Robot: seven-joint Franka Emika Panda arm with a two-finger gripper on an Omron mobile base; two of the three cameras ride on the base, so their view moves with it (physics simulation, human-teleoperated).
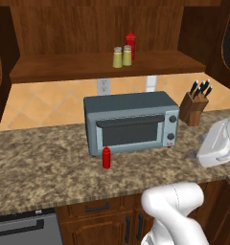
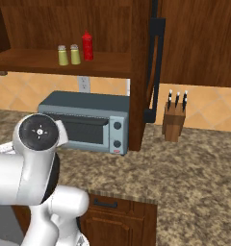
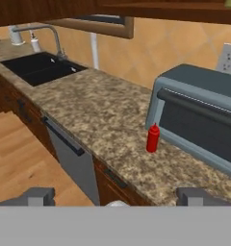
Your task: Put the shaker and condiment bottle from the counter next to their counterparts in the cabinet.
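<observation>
Two dark fingertips [image 3: 40, 196] of the end effector [image 3: 118, 197] stand wide apart at the bottom of the hand view, released and holding nothing, well back from the surface [image 3: 88, 110]. Ahead of them, the condiment bottle [image 3: 153, 138] stands upright on the speckled stone just in front of the toaster oven [image 3: 199, 115], near its left front corner; the left base view shows it in the same place [image 1: 106, 157], apart from the oven door. Farther left in the hand view lies a dark sink [image 3: 38, 67] with a curved faucet [image 3: 45, 33]. Up on the shelf of the cabinet [image 1: 64, 33], two yellow-green shakers [image 1: 122, 57] stand side by side, nearly touching, with a red bottle [image 1: 131, 44] just behind the right one. A knife block [image 1: 194, 107] sits on the surface to the right of the oven.
</observation>
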